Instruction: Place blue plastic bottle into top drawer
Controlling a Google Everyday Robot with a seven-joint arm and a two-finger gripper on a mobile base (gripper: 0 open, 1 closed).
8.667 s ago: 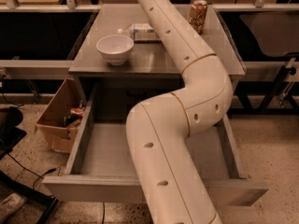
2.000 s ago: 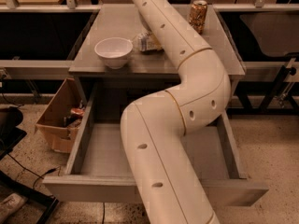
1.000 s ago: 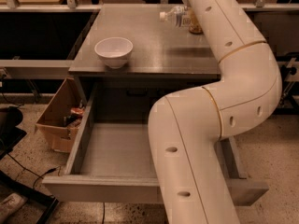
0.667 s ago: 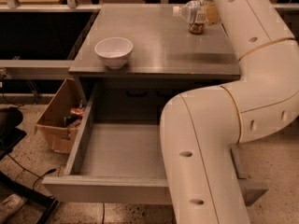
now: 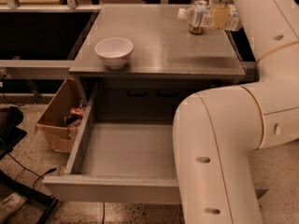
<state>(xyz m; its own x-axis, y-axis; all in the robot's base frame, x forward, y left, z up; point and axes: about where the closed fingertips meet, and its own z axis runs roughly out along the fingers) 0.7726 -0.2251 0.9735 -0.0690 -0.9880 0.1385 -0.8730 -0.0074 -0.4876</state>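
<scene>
Shifted rightward: one blue plastic bottle point(image 5: 209, 17) in jaws above table point(image 5: 159, 45).

A: Counter point(image 5: 168, 41), top drawer point(image 5: 107, 188)?
B: Brushed grey metal, dull sheen. Bowl point(image 5: 114, 52) glossy white.
A: Hand point(image 5: 223, 18)?
B: Above counter's far right, clasping the blue plastic bottle point(image 5: 202, 14): clear plastic, printed label.

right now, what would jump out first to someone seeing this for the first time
The big white robot arm fills the right side. Its gripper, at the far right of the table, holds the blue plastic bottle sideways above the tabletop, in front of an orange-brown can. Below the table the top drawer stands pulled wide open, and a white bowl sits near the table's front left edge.
</scene>
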